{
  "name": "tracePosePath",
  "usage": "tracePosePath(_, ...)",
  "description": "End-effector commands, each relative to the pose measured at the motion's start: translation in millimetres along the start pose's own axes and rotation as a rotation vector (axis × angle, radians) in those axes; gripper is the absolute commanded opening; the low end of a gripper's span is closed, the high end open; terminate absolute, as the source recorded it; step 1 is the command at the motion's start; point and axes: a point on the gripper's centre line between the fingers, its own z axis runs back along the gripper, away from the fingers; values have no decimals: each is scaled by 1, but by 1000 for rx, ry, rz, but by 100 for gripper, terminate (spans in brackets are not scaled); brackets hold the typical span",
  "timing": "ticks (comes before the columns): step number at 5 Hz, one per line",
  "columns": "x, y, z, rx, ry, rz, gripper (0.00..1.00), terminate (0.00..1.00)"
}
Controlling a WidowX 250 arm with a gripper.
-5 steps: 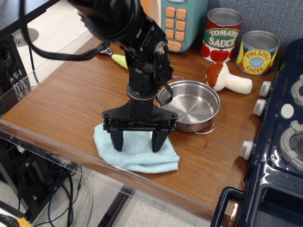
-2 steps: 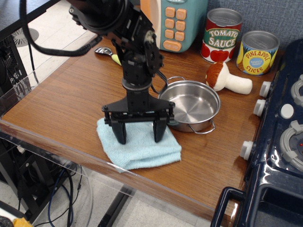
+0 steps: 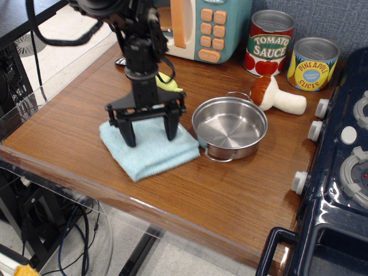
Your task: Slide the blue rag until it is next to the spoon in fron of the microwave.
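Note:
The light blue rag (image 3: 150,152) lies folded on the wooden table, left of the steel pot (image 3: 230,126). My black gripper (image 3: 149,133) points straight down with both fingers spread wide and their tips pressed on the rag's far half. The spoon is mostly hidden behind my arm: a bit of its yellow-green handle (image 3: 170,84) shows just behind the gripper, and a sliver of its silver bowl (image 3: 120,60) shows further back left. The microwave (image 3: 210,26) stands at the back, its teal front and orange buttons facing the table.
A plush mushroom (image 3: 277,96) lies right of the pot. A tomato sauce can (image 3: 269,43) and a pineapple can (image 3: 311,64) stand at the back right. A dark blue toy stove (image 3: 339,172) fills the right side. The table's front edge (image 3: 115,192) runs just below the rag.
My gripper has slid the rag left and back along the table, away from the front edge and closer to the spoon. The pot has shifted slightly, its handles now turned.

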Motion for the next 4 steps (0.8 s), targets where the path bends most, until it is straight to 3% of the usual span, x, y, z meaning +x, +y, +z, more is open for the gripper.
tracePosePath(1,49,40,-4,40,-3,173,100,0)
tracePosePath(2,72,53,-1,48,-29,242,100,0)
tracePosePath(4,93,70,6,75,-55,307,100,0)
